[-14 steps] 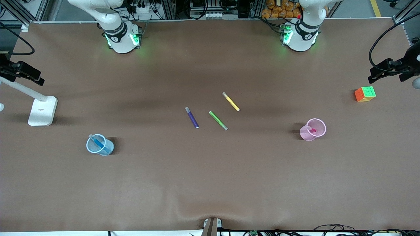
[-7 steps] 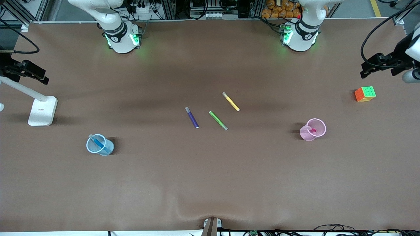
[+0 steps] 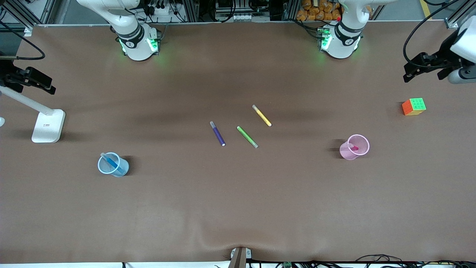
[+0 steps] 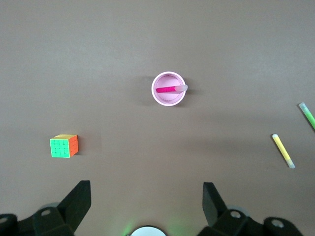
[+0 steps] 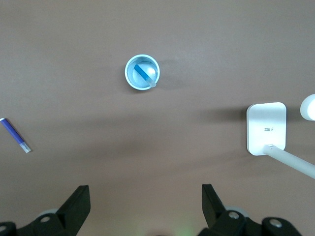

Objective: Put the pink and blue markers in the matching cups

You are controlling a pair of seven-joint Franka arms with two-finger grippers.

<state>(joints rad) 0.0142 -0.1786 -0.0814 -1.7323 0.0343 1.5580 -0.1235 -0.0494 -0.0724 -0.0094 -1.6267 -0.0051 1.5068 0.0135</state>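
The pink marker [image 3: 353, 147] stands slanted inside the pale pink cup [image 3: 346, 153] toward the left arm's end of the table. The blue marker [image 3: 109, 161] stands slanted inside the pale blue cup [image 3: 121, 170] toward the right arm's end. The left wrist view shows the pink marker [image 4: 167, 89] in the pink cup [image 4: 170, 99] from above, and the right wrist view shows the blue marker [image 5: 144, 73] in the blue cup [image 5: 133, 78]. My left gripper [image 4: 146, 196] is open and empty, high over the left arm's end of the table. My right gripper [image 5: 145, 199] is open and empty, high over the right arm's end.
A dark purple marker [image 3: 217, 133], a green marker [image 3: 247, 136] and a yellow marker [image 3: 261, 115] lie at mid-table. A colour cube [image 3: 413, 106] sits near the left arm's end. A white lamp base [image 3: 48, 125] stands near the right arm's end.
The left hand has drawn a little toward the bases' side of the table; the right one has barely moved. The cups and all markers have not moved.
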